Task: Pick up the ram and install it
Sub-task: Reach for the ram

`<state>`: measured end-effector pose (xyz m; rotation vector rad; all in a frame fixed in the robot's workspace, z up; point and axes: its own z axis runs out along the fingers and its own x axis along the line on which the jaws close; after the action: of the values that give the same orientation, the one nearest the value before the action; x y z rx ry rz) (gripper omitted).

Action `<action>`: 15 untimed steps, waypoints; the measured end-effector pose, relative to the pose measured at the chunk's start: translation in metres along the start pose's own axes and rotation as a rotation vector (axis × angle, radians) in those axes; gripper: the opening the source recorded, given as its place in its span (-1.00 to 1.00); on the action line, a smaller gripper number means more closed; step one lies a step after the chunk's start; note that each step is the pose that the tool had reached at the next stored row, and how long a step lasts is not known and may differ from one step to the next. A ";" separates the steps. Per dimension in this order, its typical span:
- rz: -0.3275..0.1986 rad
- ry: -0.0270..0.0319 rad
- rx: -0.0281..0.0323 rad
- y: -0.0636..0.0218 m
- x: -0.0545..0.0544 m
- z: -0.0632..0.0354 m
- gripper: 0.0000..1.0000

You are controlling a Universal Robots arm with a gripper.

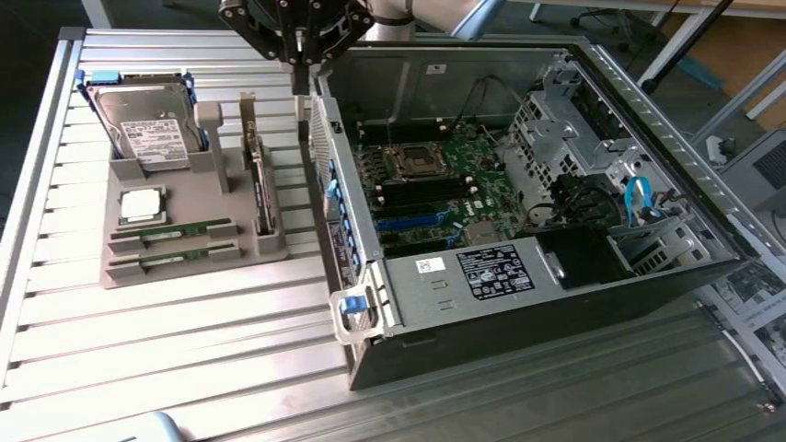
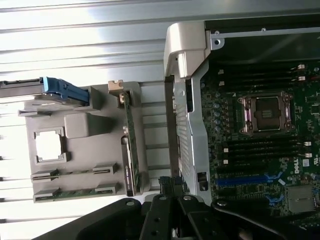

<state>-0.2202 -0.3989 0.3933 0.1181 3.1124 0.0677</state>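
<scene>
Two ram sticks (image 1: 172,228) (image 1: 172,261), thin and green, stand on edge in slots at the front of a grey holder tray (image 1: 184,276) on the exterior view's left. The wrist view has them as ram sticks (image 2: 75,192) (image 2: 75,175) in the tray (image 2: 80,122). My gripper (image 1: 297,66) hangs high at the back, over the gap between the tray's far end and the open computer case (image 1: 368,304). It is shut with nothing in it, and well apart from the ram. In the wrist view the gripper (image 2: 170,192) points down at that same gap.
The tray also carries a hard drive (image 1: 145,129), a square silver processor (image 1: 142,204) and a green board on edge (image 1: 260,180). Inside the case the motherboard (image 1: 443,184) shows its CPU socket (image 1: 411,161) and black and blue memory slots (image 1: 424,207). The slatted metal table (image 1: 184,350) lies all around.
</scene>
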 end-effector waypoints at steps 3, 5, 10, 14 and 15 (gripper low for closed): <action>0.000 0.0000 0.0000 -0.0004 0.005 -0.0001 -0.79; 0.000 0.0001 0.0001 -0.0008 0.011 -0.0004 -0.79; 0.000 0.0001 0.0001 -0.0015 0.020 -0.0006 -0.79; 0.000 0.0000 0.0001 -0.0021 0.027 -0.0008 -0.79; 0.000 0.0000 0.0000 -0.0022 0.029 -0.0008 -0.79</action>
<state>-0.2493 -0.3989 0.3933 0.1180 3.1125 0.0676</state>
